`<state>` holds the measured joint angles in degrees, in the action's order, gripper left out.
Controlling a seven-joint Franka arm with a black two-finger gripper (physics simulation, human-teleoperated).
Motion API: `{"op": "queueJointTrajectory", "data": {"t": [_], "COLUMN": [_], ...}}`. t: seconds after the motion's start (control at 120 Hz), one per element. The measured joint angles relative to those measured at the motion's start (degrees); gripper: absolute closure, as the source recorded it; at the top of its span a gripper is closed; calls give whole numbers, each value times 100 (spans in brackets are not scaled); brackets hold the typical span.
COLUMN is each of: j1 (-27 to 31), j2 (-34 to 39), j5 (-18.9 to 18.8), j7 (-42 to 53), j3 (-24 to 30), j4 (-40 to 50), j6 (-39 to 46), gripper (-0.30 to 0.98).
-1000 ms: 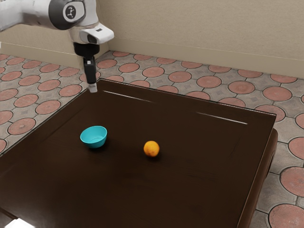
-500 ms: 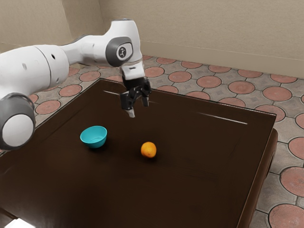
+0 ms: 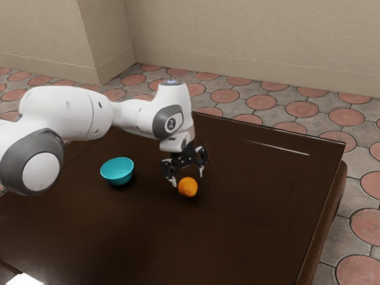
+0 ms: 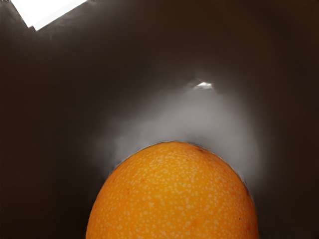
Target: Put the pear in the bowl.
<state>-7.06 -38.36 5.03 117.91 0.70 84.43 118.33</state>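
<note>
In the exterior view the fruit (image 3: 188, 187) is a small, rounded thing of warm orange, brighter on its upper side and darker underneath, sitting on the dark brown table (image 3: 255, 214). The gripper (image 3: 187, 179) is right over it, angled down with its two fingers spread apart and grasping nothing. One fingertip comes down just beside the fruit on the exterior view's left, and the other hangs above it toward the exterior view's right; whether the nearer tip touches the skin is hard to make out. The turquoise bowl (image 3: 117, 172) stands upright on the table, apart from the fruit, toward the exterior view's left. In the wrist view the fruit looms close below the hand, its curved orange skin thickly flecked with pale dots and marked by a few darker specks. A soft greyish sheen (image 4: 199, 114) lies on the table beside it.
</note>
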Motion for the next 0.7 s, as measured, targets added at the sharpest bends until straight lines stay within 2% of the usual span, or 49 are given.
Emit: {"op": "queueJointTrajectory", "data": {"t": [0.283, 0.442, 0.583, 0.7], "j1": [-51, -49, -15, 131], "j2": [3, 10, 455, 1064], "j5": [15, 48, 104, 137], "j7": [858, 1177, 1430, 1608], "j3": [8, 3, 3, -3], "j4": [509, 536, 1003, 1195], "j6": [747, 932, 1039, 1095], "gripper": [1, 32, 43, 45]}}
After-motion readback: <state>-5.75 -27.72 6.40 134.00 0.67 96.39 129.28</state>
